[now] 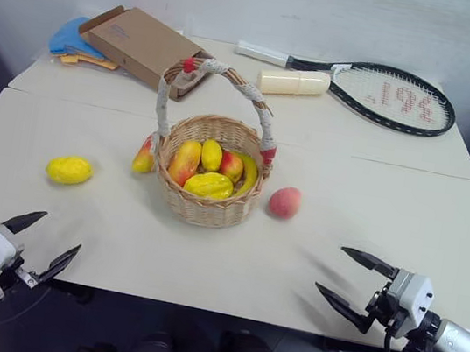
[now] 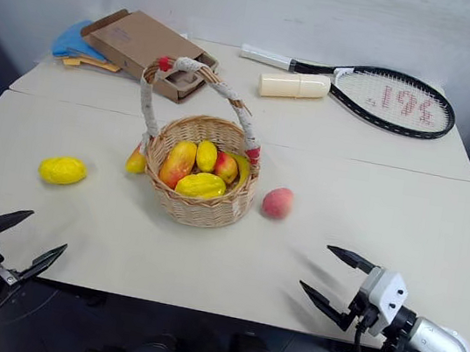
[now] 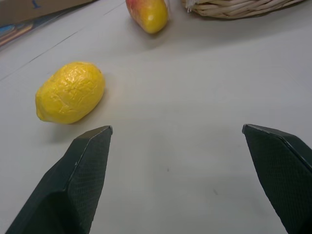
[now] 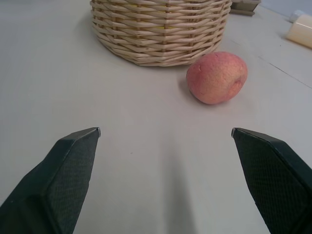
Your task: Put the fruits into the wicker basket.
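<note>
You're between picks: with the wicker basket (image 1: 205, 207) holding several fruits and both sets of jaws spread wide and empty, next reach for the lemon (image 1: 69, 170), the peach (image 1: 284, 202) or the mango (image 1: 144, 156) left on the tabletop (image 1: 372, 205).

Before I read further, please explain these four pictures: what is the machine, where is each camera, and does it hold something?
It is a humanoid robot with two arms. Two pictures come from its head, looking down on a table. The other two come from cameras on its wrists, looking along the black fingers. The left gripper and the right gripper are both open and hold nothing. On the table stands a wicker basket with several fruits inside. A lemon, a mango and a peach lie outside. Behind are a box, a racket and a cream cylinder.
</note>
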`<state>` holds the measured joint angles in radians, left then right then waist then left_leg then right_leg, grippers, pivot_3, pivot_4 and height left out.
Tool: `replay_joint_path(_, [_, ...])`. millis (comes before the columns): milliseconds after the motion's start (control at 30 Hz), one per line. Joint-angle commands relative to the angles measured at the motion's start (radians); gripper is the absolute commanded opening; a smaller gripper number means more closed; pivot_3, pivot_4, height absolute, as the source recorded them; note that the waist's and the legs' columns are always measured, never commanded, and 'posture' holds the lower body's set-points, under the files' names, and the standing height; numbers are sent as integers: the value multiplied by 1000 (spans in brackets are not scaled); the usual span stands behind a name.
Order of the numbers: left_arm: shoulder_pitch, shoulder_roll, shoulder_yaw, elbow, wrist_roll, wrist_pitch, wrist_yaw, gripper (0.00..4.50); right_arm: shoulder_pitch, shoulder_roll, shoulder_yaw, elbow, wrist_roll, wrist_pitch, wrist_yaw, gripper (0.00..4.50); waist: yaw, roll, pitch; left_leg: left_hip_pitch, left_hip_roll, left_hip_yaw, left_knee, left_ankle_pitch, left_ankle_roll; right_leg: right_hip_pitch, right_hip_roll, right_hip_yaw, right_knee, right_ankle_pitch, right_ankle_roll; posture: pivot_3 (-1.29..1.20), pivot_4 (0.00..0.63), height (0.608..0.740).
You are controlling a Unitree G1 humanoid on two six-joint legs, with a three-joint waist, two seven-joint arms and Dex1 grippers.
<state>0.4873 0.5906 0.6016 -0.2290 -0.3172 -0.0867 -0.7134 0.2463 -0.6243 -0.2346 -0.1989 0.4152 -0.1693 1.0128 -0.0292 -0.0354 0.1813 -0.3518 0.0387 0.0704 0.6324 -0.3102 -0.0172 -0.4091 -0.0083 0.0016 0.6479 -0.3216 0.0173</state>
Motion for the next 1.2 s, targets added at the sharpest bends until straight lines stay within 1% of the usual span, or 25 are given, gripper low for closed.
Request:
replay_joint_path(33, [-11,-6,6,-22,-7,-18,11,4500,-2,-9,2,-32,-7,-31,8,4462,0,0,0,0,0,0,0,0,0,0,0,0,0,0,0,0,150,740])
replay_joint_path(167, [-18,-19,22,-24,-29,-10,19,4500,-50,29,50,-13,7,-58,28,4462,-2,0,0,0,0,0,0,0,0,0,0,0,1,0,0,0,150,740])
replay_joint_path(267, [-15,-35,66,16,-81,27,27,4500,-149,91,97,-64,47,25,-50,4462,-8,-1,0,0,0,1,1,0,0,0,0,1,4,0,0,0,150,740])
replay_joint_path(367, [-22,-53,156,85,-210,101,36,4500,-240,128,159,-174,169,140,-59,4462,-14,0,0,0,0,1,3,0,0,-1,0,1,6,0,-1,0,150,740])
replay_joint_path(433, [-36,-74,250,131,-312,165,95,4500,-306,151,187,-243,233,195,-82,4462,-15,0,0,1,0,0,3,0,0,-2,0,0,7,-1,-2,0,150,740])
replay_joint_path(567, [-8,-101,353,170,-409,270,163,4500,-379,183,207,-306,259,233,-129,4462,-15,-2,-1,1,0,-2,4,0,-1,-4,0,-2,7,-1,-1,0,150,740])
replay_joint_path(667, [28,-124,388,139,-470,354,203,4500,-397,174,224,-316,254,232,-96,4462,-11,-6,-3,0,0,-2,5,-1,-1,-3,-3,-3,5,-1,-1,0,150,740])
replay_joint_path(733, [31,-123,400,111,-516,401,216,4500,-402,167,231,-317,248,231,-82,4462,-2,-8,-5,0,-1,-2,5,-1,0,-3,-4,-3,4,-1,0,0,150,740])
replay_joint_path(800, [24,-57,388,57,-543,468,205,4500,-412,171,228,-315,232,226,-97,4462,3,-11,-6,0,-1,-3,6,-1,0,-2,-4,-4,5,-1,-1,0,150,740])
replay_joint_path(867, [8,32,362,33,-504,490,176,4500,-425,173,223,-312,204,214,-110,4462,4,-11,-6,0,1,-4,6,0,0,-2,-5,-8,5,-2,-2,0,150,740])
replay_joint_path(933, [-117,206,304,73,-490,543,141,4500,-444,174,216,-303,179,215,-133,4462,9,-11,-7,0,3,-4,6,1,-1,-1,-5,-11,6,-2,-5,0,150,740])
replay_joint_path(967, [-165,260,284,95,-491,565,129,4500,-451,174,216,-299,171,216,-139,4462,13,-12,-7,0,5,-4,6,3,-4,0,-6,-14,6,-3,-6,0,150,740])
replay_joint_path(1033, [-296,389,166,216,-433,553,26,4500,-471,172,219,-285,161,223,-143,4462,14,-10,-7,-1,8,-2,6,5,-5,0,-8,-18,6,-3,-9,0,150,740])
replay_joint_path(1067, [-343,428,123,265,-409,547,-14,4500,-479,173,222,-279,158,226,-144,4462,11,-10,-7,-1,7,-1,6,4,-5,0,-9,-18,6,-3,-10,0,150,740])
replay_joint_path(1100, [-424,484,37,360,-354,511,-83,4500,-490,174,225,-271,154,228,-145,4462,3,-10,-7,-1,7,0,4,4,-5,-1,-10,-19,6,-3,-11,0,150,740])
replay_joint_path(1133, [-482,516,-20,429,-315,484,-130,4500,-497,175,227,-266,151,229,-145,4462,-3,-7,-6,-1,6,1,2,4,-5,-1,-11,-19,6,-4,-11,0,150,740])
replay_joint_path(1200, [-670,570,-194,648,-176,385,-234,4500,-515,177,232,-253,144,230,-142,4462,-13,-4,-4,-2,5,3,-2,5,-5,-5,-12,-18,6,-4,-11,0,150,740])
